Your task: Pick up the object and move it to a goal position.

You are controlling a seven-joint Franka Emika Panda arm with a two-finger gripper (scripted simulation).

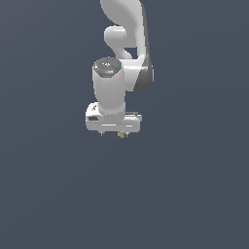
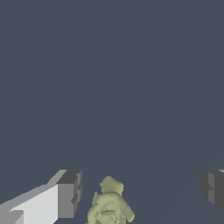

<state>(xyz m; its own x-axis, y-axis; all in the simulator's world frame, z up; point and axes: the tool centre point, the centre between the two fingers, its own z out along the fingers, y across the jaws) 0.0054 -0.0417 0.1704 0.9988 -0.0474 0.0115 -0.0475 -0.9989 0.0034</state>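
While one white arm (image 1: 121, 53) hangs over the plain grey desk (image 1: 194, 194), a single olive-green lump (image 2: 109, 204) sits between its two dark fingertips (image 2: 70, 193). The jaws (image 1: 112, 133) stand wide apart, one fingertip just beside the lump and the other well off it, neither touching. From the exterior view only a speck of the lump (image 1: 121, 134) peeks out beneath the hand, whose body hides the rest.
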